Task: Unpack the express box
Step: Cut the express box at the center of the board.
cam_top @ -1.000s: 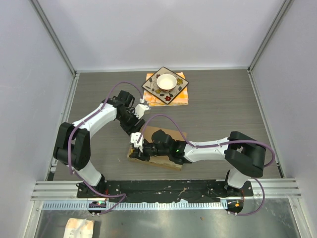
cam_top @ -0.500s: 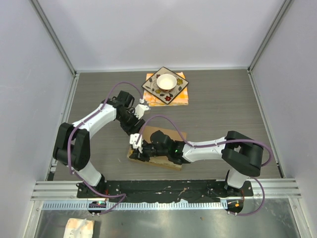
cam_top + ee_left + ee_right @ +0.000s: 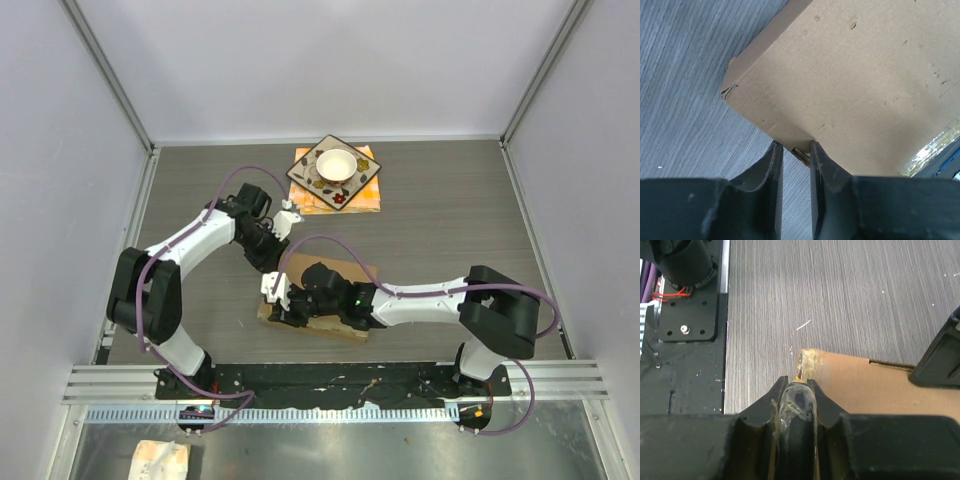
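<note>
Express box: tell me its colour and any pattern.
The express box is plain brown cardboard, unpatterned; the left wrist view shows it best.

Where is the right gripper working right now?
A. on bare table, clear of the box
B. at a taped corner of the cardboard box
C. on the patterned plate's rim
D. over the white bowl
B: the right wrist view shows the right gripper holding a tool at a taped corner of the express box.
</note>
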Controlling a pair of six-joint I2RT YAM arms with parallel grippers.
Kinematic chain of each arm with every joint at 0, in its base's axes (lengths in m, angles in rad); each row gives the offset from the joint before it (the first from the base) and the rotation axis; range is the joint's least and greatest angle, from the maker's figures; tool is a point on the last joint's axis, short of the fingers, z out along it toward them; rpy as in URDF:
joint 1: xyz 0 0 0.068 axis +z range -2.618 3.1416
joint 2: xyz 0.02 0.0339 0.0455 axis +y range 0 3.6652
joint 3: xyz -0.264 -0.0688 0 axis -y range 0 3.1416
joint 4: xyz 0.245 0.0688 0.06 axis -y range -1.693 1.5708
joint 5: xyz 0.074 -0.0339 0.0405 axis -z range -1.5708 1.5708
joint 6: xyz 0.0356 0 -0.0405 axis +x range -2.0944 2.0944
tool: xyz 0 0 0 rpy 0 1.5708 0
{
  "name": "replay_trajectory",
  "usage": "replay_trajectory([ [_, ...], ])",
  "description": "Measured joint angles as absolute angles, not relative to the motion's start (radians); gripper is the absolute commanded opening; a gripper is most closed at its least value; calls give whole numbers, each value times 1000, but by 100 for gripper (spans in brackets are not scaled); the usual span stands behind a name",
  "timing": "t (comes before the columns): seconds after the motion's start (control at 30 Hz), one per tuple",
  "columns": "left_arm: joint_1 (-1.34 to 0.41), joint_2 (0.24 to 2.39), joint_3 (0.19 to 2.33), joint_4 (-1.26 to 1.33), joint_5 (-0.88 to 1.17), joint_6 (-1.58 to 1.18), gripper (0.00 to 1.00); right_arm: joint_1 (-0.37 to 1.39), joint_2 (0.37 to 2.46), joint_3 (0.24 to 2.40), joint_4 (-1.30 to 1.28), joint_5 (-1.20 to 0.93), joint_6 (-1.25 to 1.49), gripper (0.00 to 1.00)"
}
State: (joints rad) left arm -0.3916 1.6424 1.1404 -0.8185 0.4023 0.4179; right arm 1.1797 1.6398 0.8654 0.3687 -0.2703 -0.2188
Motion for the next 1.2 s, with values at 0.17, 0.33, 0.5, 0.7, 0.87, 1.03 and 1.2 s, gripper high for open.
replay_trajectory([
  [0.17,-390,1647,1145,-815,405,415,17,1189,1594,865,276,-248,-232,1],
  [0.33,-385,1651,1148,-812,412,416,16,1189,1541,842,242,-227,-233,1],
  [0.5,-385,1652,1148,-805,415,419,15,1189,1500,827,214,-218,-233,1],
  [0.7,-385,1651,1148,-805,418,424,26,1188,1490,825,201,-220,-233,1],
  [0.87,-385,1652,1156,-814,418,438,39,1177,1520,829,210,-238,-232,1],
  [1.03,-376,1658,1183,-855,417,474,45,1168,1565,843,245,-265,-222,1],
  [1.2,-365,1658,1192,-923,432,499,47,1164,1597,847,298,-281,-197,1],
])
